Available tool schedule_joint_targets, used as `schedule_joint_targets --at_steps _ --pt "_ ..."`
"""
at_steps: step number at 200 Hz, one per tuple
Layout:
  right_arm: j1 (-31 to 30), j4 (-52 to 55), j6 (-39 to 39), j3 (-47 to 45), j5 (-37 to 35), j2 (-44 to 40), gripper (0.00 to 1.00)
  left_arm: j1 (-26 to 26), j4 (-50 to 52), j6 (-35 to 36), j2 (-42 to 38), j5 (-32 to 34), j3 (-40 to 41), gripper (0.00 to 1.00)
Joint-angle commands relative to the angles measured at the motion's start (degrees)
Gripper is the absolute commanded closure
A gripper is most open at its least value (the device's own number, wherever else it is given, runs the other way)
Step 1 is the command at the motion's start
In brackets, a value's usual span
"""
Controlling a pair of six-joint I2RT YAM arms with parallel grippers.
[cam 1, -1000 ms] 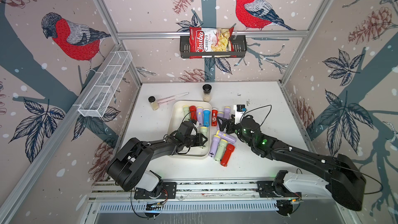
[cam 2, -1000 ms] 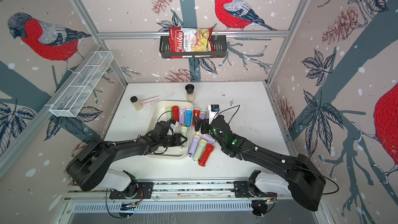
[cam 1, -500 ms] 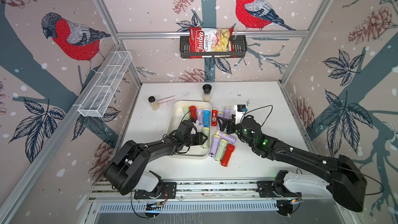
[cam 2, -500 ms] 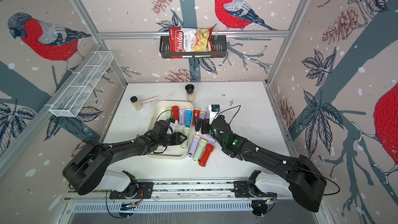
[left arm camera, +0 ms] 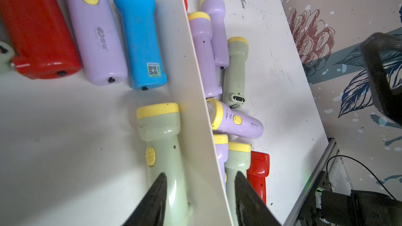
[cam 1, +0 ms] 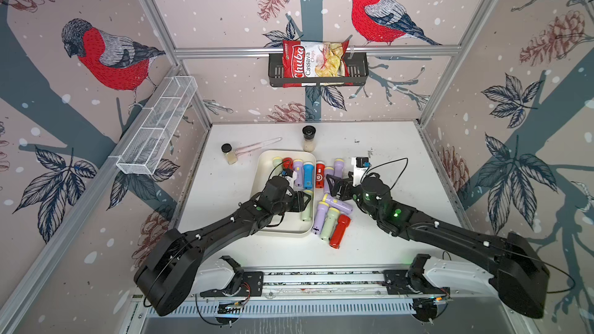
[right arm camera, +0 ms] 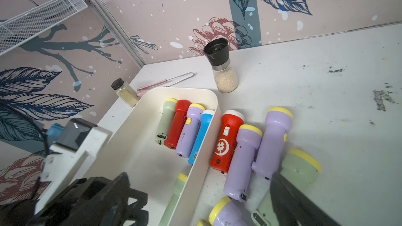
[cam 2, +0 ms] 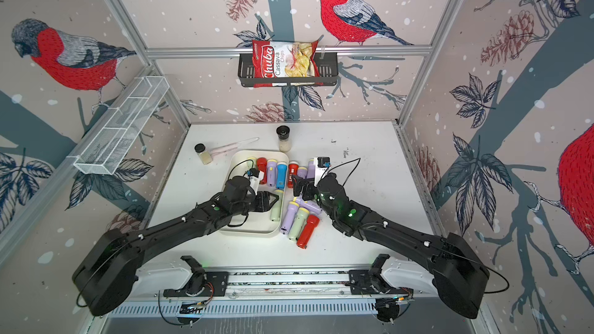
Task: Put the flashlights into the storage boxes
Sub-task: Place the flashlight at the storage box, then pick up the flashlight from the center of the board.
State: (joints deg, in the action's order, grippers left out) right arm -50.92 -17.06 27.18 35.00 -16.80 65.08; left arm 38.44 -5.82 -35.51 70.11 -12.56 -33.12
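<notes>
Nearest, low centre in a top view: three loose flashlights (cam 1: 328,224), red, pale green and lilac, on the surface (cam 1: 401,142), just R of the tray (cam 1: 289,231). Next up, the left end effector (left arm camera: 200,173) is above the tray, part-spread, astride a pale green flashlight (left arm camera: 162,140) that lies on the tray floor along the R wall; it's not pinching it. Beyond, the right end effector (cam 1: 337,187) is spread wide & empty, one finger over a second pale green flashlight (right arm camera: 301,167) outside the wall. That one's long axis runs near-to-far, parallel w/ the wall. Right arm is nearer, so prob. its pick. Farthest: a row of four flashlights (cam 1: 299,170) in the tray.
</notes>
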Motion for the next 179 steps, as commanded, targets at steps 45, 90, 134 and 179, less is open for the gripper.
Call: schedule_joint_targets --at_steps 45,90,134,179 --pt "6.5 -0.3 1.7 -3.5 2.5 -3.7 0.00 5.4 5.5 0.6 -1.5 6.4 -3.8 0.49" --pt "12.3 -0.4 2.5 -7.3 5.3 -7.4 0.00 12.3 7.5 0.3 4.0 8.3 -9.0 0.49" --pt "18.3 2.7 3.6 -9.6 7.3 -10.3 0.00 18.6 11.9 1.6 12.7 7.3 -16.3 0.50" --pt "28.9 5.1 7.7 -13.6 14.0 -15.0 0.00 24.8 19.7 2.3 23.8 8.3 -27.5 0.49"
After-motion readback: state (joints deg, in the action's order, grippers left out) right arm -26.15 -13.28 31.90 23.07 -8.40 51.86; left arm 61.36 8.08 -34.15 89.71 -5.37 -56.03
